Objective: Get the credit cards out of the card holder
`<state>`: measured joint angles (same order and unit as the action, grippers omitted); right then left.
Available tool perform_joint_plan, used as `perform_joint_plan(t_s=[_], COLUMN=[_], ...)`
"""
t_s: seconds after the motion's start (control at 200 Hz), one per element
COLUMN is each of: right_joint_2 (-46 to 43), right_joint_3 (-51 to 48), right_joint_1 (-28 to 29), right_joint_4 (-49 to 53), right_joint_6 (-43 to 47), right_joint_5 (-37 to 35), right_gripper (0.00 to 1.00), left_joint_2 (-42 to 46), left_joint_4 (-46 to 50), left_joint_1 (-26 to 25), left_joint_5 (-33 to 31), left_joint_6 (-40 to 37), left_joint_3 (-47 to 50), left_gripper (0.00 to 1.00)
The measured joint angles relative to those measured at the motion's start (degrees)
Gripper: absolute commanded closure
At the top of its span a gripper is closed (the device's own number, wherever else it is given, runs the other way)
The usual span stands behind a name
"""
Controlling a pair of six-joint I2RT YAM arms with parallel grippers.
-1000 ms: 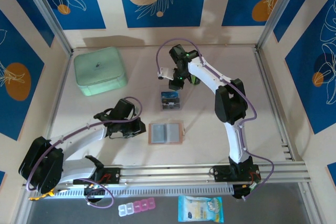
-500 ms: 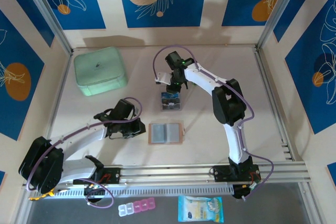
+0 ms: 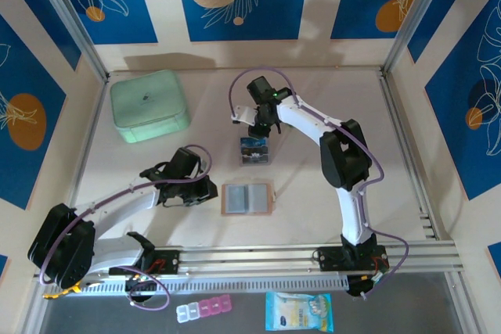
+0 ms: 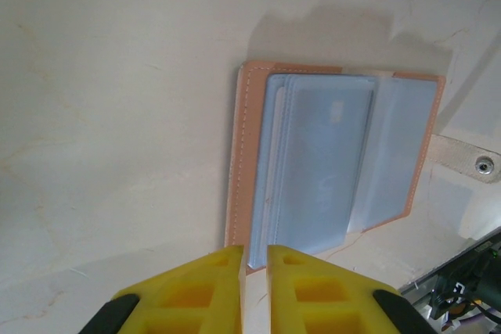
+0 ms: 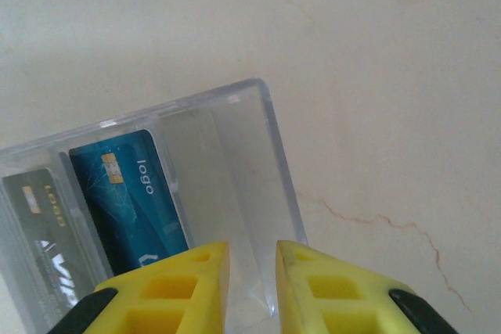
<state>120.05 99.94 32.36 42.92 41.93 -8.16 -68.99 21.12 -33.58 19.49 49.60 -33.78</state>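
- While the right gripper (image 5: 252, 254) hangs over the clear tray (image 5: 275, 154), fingers slightly parted and grasping nothing, the drop-off of a pulled card reads as finished.
- On the left gripper (image 4: 254, 260) the fingers are nearly closed with nothing between them, tips just beside a corner of the card holder (image 4: 243, 154).
- Holder lies open and flat on the table (image 3: 196, 84), near the tray but apart from it.
- Count: one card holder; two credit cards (image 5: 129, 193) in the tray, one blue and one dark, side by side; one tray slot bare; one mint-green case (image 3: 149, 105), well apart.
- Cannot tell whether the grey-blue pockets hide another card.
- Next move, likely: right arm to the holder, left pinning its edge.
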Motion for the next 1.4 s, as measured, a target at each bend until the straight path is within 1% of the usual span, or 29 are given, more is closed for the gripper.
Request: perform_joint_plan(t_s=[0.08,0.205,0.29,0.39,0.49,0.585,0.67,0.77,0.805,0.895,1.055,1.075,1.13,1.401], right_joint_2=[-1.84,-6.71,-10.4,-14.8,-19.19,-21.88,-23.23,-23.52,-23.52,-23.52,-23.52,-23.52,-23.52,-23.08], right_joint_3=[-1.05,-5.33,-8.87,-14.01,-20.0,-24.5,-27.78,-29.97,-30.42,-32.04,-36.57,-37.2,-38.62,-42.64], right_joint_1=[0.17,1.09,2.4,4.0,5.25,6.36,7.58,9.31,9.9,11.63,14.27,14.53,15.13,16.44], right_joint_4=[0.02,-0.33,-1.16,-3.65,-6.47,-9.22,-11.37,-12.55,-12.81,-14.69,-18.91,-19.5,-20.59,-25.35], right_joint_6=[-3.85,-12.46,-20.96,-31.06,-41.99,-51.8,-59.84,-68.06,-70.2,-75.56,-82.03,-82.88,-84.85,-90.47], right_joint_5=[0.07,0.46,0.61,1.64,4.42,7.58,9.92,12.55,13.38,15.5,18.12,18.32,18.78,20.17], right_gripper=[0.76,0.76,0.77,0.81,0.86,0.87,0.89,0.88,0.86,0.76,0.71,0.68,0.66,0.65], left_joint_2=[-1.14,-3.67,-5.27,-6.95,-8.09,-8.85,-9.66,-10.86,-11.34,-12.24,-13.44,-13.55,-13.7,-14.78], left_joint_4=[-1.03,-2.71,-3.85,-5.31,-6.12,-7.21,-8.2,-9.03,-9.27,-9.66,-9.79,-9.79,-9.77,-9.75], left_joint_1=[0.02,0.04,0.07,0.04,0.04,0.04,-0.07,-0.28,-0.37,-0.46,-0.79,-0.83,-0.83,-0.83], left_joint_5=[0.42,1.49,1.97,2.75,3.15,3.52,4.07,4.5,4.55,4.61,4.68,4.68,4.63,4.37], left_joint_6=[-0.04,-0.09,-0.2,-0.22,-0.2,-0.2,-0.24,-0.22,-0.24,-0.24,-0.24,-0.24,-0.24,-0.66], left_joint_3=[0.0,0.0,-0.02,-0.02,-0.15,-0.15,-0.15,-0.17,-0.17,-0.17,-0.17,-0.17,-0.17,-0.35], left_gripper=[0.84,0.84,0.84,0.86,0.89,0.92,0.94,0.96,0.97,0.97,0.98,0.98,0.98,0.99])
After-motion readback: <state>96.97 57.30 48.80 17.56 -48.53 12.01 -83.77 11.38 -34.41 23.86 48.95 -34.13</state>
